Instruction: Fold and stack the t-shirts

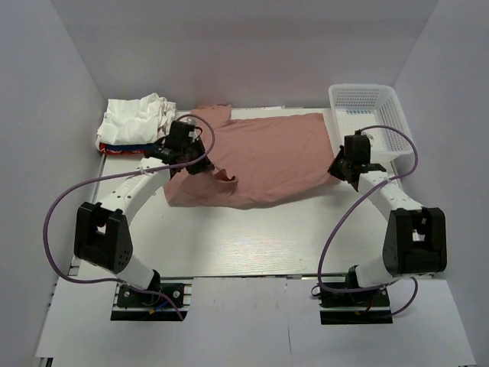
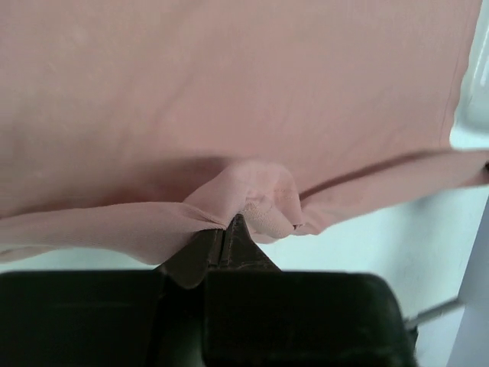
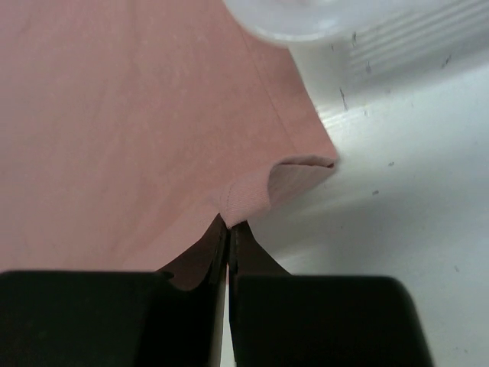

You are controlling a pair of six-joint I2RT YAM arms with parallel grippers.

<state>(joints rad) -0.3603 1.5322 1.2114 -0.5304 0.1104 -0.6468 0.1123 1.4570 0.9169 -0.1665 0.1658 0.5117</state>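
Not much done yet as far as I can tell. The pink t-shirt (image 1: 267, 153) is lying spread out on the worktop (image 1: 252, 245) right beside the white basket (image 1: 367, 93), on its left, with no print showing. Both arms have hold of its near edge. The left claw (image 2: 229, 229) is pinched tight on a bunched bit of cloth at the end far from the basket, and the right claw (image 3: 228, 225) is clamped on the corner nearest the basket. So I'd guess it's the very start of the first fold. Way across from the basket, past the pink one, the white t-shirts (image 1: 136, 118) sit in a rumpled heap with a red one (image 1: 107, 147) peeking out underneath. None of them look folded, and there's no stack anywhere.
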